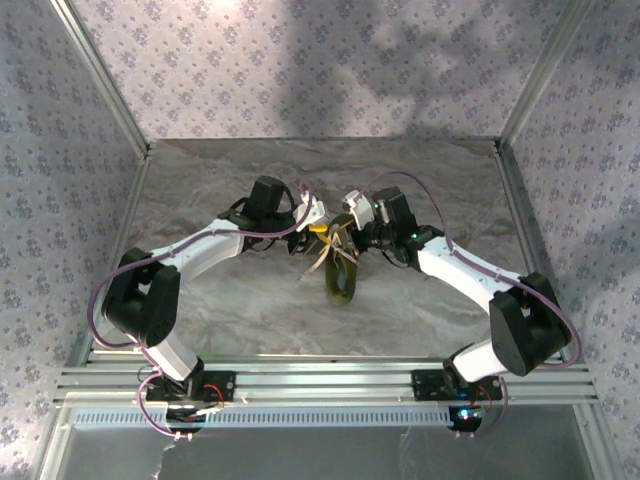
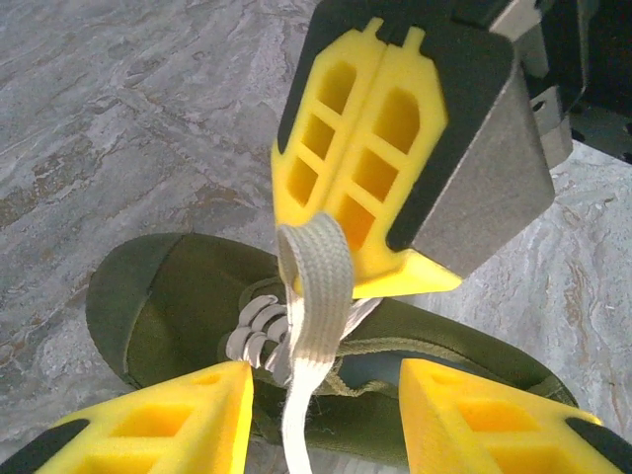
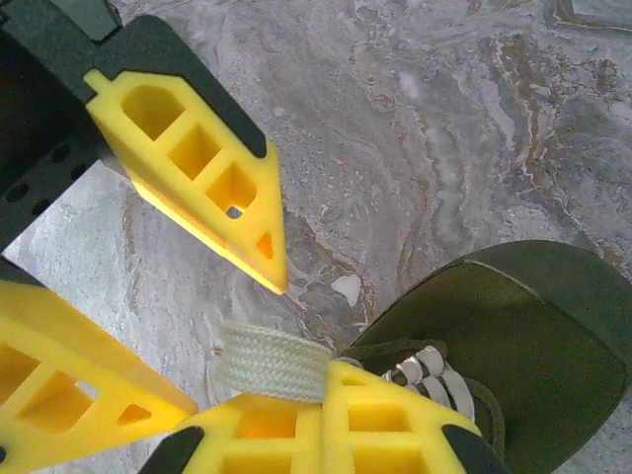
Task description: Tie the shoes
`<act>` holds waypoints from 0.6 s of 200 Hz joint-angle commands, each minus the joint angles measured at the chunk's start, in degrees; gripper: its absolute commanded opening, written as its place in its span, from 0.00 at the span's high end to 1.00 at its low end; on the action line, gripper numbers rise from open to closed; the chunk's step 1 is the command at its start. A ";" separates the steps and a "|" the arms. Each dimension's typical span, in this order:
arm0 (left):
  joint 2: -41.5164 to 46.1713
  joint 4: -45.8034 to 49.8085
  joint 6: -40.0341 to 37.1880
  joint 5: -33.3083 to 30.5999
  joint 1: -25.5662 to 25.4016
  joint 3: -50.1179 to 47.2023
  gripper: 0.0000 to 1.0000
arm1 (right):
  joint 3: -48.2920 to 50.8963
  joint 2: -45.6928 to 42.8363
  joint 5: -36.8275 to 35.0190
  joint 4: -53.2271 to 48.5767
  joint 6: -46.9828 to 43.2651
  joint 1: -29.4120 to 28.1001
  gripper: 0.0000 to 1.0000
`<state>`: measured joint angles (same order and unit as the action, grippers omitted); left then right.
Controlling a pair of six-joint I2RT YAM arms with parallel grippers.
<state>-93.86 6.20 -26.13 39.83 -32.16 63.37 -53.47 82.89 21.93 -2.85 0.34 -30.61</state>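
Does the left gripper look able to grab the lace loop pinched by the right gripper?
Probably yes: the left gripper stands open just short of the lace loop, whose tail runs between its jaws; nothing else intervenes.

Nothing here can be read — no brand, number or label shows on the olive-green shoe [image 2: 168,306] or on its whitish lace [image 2: 318,267], and the wallpaper [image 1: 300,60] behind carries only a small flower print — no words.
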 commanded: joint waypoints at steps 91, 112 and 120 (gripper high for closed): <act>-2.11 0.78 -1.73 5.14 -0.25 6.19 0.69 | -0.65 -0.37 3.55 -1.26 -1.39 -0.41 1.00; -2.29 1.99 -1.73 5.43 -0.28 7.00 0.91 | -1.31 0.02 3.81 -2.29 -1.39 -0.41 1.00; -2.29 2.58 -1.72 5.43 -0.32 7.24 1.00 | -1.35 -0.01 3.89 -2.42 -1.39 -0.35 1.00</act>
<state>-95.33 7.53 -26.33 42.24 -32.27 68.31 -53.49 82.89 24.29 -3.29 0.14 -30.79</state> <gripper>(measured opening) 0.105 0.043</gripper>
